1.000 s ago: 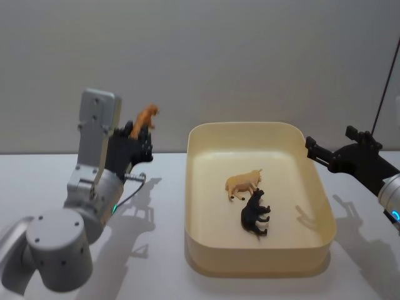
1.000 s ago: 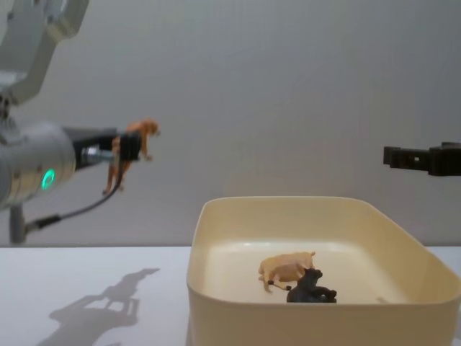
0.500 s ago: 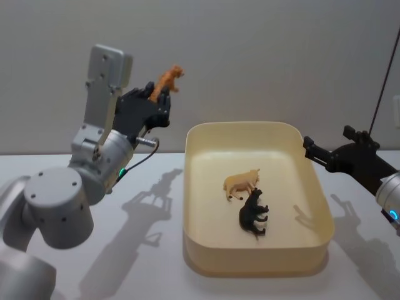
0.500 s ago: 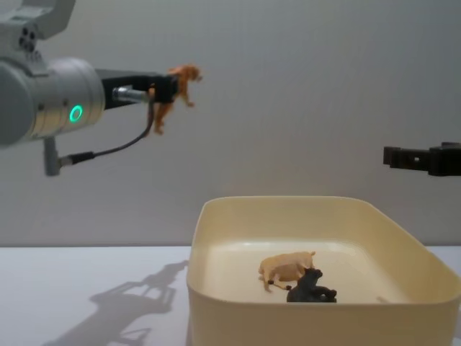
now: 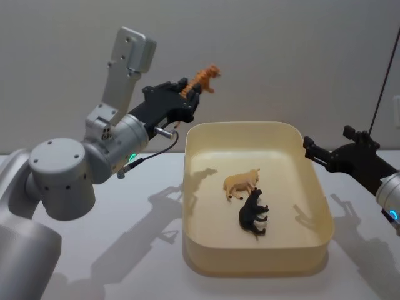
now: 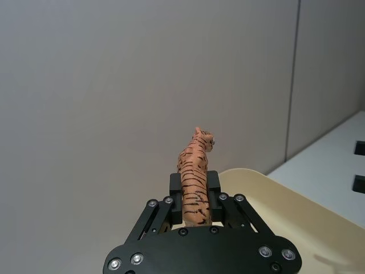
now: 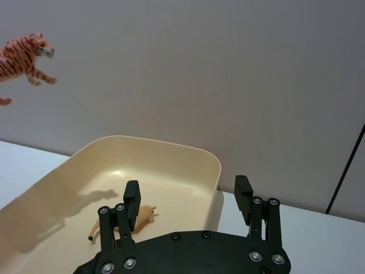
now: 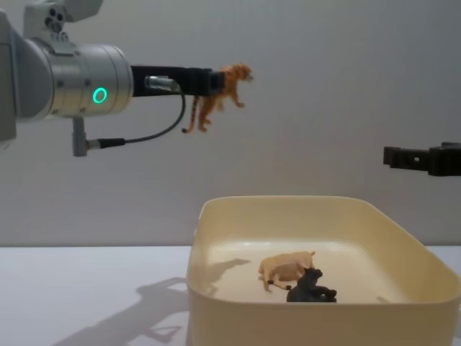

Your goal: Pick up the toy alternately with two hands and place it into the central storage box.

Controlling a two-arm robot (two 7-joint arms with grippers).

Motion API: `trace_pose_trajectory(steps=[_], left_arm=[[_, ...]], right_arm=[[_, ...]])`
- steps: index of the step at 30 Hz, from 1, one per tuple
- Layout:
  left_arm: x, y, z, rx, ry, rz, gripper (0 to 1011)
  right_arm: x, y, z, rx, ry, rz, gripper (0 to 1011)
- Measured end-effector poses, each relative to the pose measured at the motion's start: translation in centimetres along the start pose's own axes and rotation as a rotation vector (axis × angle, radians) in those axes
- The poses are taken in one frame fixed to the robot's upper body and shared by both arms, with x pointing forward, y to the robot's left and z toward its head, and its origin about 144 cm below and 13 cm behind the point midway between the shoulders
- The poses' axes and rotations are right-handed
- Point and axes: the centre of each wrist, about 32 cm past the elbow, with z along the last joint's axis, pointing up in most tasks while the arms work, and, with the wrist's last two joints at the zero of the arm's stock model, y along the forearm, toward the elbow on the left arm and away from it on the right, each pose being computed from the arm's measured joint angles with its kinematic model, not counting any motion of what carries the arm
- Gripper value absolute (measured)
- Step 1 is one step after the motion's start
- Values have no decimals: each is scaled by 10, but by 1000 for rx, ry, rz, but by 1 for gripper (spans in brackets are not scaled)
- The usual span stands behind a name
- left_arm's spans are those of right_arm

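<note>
Since 1.0 s ago: left tool has swung up and toward the robot's right, carrying the tiger toy from well left of the storage box to about over its near-left rim; right tool unchanged. Now: left tool pinches the tiger at mid-body, fingers pressed on both flanks, head end sticking out past the fingertips; toy held high in the air, clear of the box, legs hanging down in chest view. Left arm w/ green ring light lit, reaching in from the left; black cable loops under the wrist. Right tool hovers just outside the box's right wall, above rim height in chest view, fingers spread w/ nothing between them per right wrist view. Box sits on the white tabletop, centre-right; cream-yellow, high walls. Inside on the floor: a tan animal figure and a black animal figure, lying on their sides, touching or just beside each other near the middle. Shadow of arm + toy falls across the box's left inner wall and the tabletop left of it. Right wrist view catches the tiger up above the box's far side, not in contact w/ anything but the left tool
</note>
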Motion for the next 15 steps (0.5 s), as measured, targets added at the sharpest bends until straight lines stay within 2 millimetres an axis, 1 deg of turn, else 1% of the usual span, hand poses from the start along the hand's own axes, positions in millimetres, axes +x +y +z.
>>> trace_pose_trajectory(steps=[8,15], left_arm=[[6,-8,0,77,29,-124,235],[7,-13,-4,116,43,-192,235]], right_arm=[[0,0,0,0,0,0,1001],[0,0,0,0,0,0,1001]])
